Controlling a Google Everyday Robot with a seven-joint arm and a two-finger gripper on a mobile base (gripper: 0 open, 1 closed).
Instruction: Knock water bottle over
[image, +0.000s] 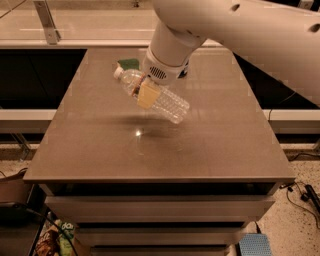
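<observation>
The water bottle (167, 104) is clear ribbed plastic with a white cap at its upper left end. It hangs tilted, nearly lying, above the middle of the brown table (100, 150) and casts a shadow below it. My gripper (148, 94) comes down from the white arm at the top and is shut across the bottle's middle. One tan finger pad (147, 92) lies over the label area. The far finger is hidden behind the bottle.
A green object (129, 63) lies on the table just behind the bottle's cap. A dark object (183, 73) shows partly behind the wrist. The large white arm (240, 35) covers the upper right. Drawers sit under the table's front edge.
</observation>
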